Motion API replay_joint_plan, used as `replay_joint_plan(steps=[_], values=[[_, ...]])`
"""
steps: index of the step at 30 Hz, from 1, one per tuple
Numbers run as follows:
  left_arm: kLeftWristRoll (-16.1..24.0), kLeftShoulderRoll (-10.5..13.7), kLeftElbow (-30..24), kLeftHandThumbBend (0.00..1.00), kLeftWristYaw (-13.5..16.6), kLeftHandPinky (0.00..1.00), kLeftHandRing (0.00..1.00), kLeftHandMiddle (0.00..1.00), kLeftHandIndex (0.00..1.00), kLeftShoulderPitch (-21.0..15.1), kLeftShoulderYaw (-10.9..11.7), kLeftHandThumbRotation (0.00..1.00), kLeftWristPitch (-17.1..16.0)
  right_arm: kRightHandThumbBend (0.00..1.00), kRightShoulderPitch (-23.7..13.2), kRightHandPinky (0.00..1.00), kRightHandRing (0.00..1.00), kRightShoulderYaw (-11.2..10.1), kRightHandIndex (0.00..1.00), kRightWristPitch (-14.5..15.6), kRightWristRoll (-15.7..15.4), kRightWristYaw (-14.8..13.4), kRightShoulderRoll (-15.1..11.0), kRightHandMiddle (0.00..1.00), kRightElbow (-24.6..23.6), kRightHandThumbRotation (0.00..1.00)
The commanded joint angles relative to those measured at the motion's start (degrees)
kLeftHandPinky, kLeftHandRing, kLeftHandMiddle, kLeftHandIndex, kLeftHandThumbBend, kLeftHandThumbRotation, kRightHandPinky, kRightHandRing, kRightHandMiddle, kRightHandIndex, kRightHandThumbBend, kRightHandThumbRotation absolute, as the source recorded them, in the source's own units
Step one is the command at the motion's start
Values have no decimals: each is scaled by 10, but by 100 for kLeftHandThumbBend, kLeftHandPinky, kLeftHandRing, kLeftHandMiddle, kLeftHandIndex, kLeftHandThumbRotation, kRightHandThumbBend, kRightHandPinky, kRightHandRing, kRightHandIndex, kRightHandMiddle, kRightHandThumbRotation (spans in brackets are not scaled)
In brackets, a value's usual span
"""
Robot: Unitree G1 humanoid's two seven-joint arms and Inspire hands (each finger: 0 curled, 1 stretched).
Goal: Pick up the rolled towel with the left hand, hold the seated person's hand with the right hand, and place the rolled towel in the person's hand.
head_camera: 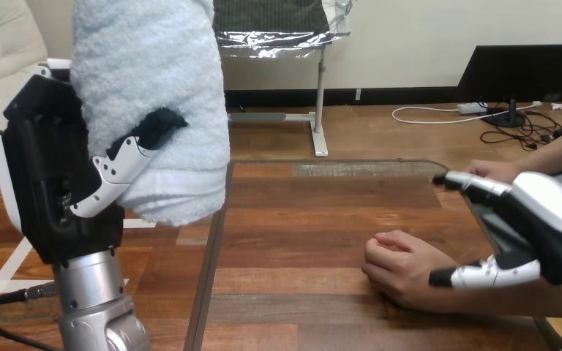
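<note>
Gripping the rolled towel (154, 95), a thick fluffy white roll raised upright at the view's left, our left hand (51, 168) curled its thumb round it. Our right hand (549, 216) hung open, fingers straight, thumb above the wrist of the person's hand (402, 267), which rested on the table (300, 219).

1. Left arm (95, 307): silver forearm rises near vertical from the bottom left, wrist straight.
2. Left hand (47, 172): raised high, white back shell facing left, black palm side facing right.
3. Left thumb (128, 157): curled across the front of the rolled towel (154, 73), pinning it to the palm; the fingers are hidden behind it.
4. Right hand (556, 219): low at the right edge, white back shell up, pointing left.
5. Right fingers (476, 183): straight, reaching left, well apart from the thumb (486, 272) below.
6. Right thumb tip lies over the person's wrist (446, 289); contact unclear, nothing curled round it.
</note>
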Motion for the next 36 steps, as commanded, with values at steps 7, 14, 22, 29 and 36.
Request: replay_joint_plan(steps=[7, 14, 22, 29, 36], values=[[-18, -6, 9, 52, -24, 21, 27, 34, 38, -23, 6, 0, -14, 100, -54, 86, 86, 22, 88, -4, -18, 7, -28, 88, 24, 47], [-17, -7, 14, 52, -32, 21, 27, 34, 39, -23, 9, 0, -19, 100, -59, 84, 85, 34, 86, -14, -25, 9, -33, 86, 45, 46], [-20, -12, 15, 54, -37, 22, 27, 34, 39, -21, 10, 0, -17, 100, -63, 83, 84, 47, 85, -15, -35, 10, -37, 85, 66, 47], [-15, -13, 15, 55, -39, 22, 27, 34, 39, -20, 13, 0, -17, 100, -65, 83, 84, 54, 85, -16, -45, 7, -41, 85, 78, 46], [-15, -14, 11, 56, -40, 22, 27, 34, 39, -17, 13, 0, -14, 100, -71, 83, 84, 62, 85, -19, -61, 0, -48, 85, 97, 45]])
